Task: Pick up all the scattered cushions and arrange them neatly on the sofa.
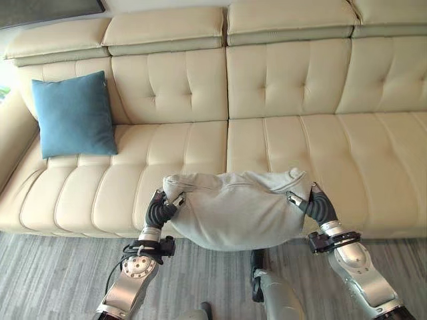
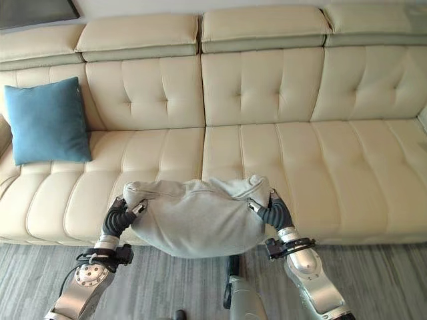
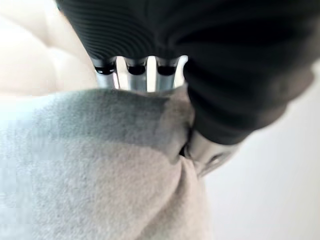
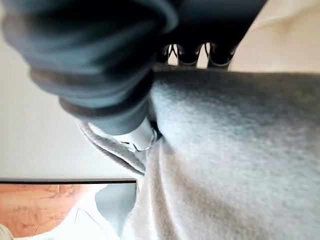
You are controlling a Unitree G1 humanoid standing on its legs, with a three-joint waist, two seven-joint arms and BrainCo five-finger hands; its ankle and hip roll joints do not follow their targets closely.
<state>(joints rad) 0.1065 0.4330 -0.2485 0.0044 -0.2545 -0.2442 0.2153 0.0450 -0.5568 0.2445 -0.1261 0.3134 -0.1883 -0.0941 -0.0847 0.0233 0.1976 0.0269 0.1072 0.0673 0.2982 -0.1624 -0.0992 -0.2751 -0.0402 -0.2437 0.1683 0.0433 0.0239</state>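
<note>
- Eye views: grey cushion (image 1: 233,210) held over sofa (image 1: 280,80) seat front edge, between left hand (image 1: 160,210) and right hand (image 1: 315,203); blue cushion (image 1: 73,115) stands at sofa's left end.
- Left wrist view: fingers (image 3: 137,75) and thumb pinch 1 cushion corner.
- Right wrist view: thumb (image 4: 135,137) and fingers clamp the opposite corner.
- Handling: judged soft, light, saggy; grip corners.

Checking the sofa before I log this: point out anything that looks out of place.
The grey cushion is not on the seat: the left hand and right hand pinch its upper corners, so it sags between them over the sofa's front edge. The blue cushion leans tidily at the left end.
</note>
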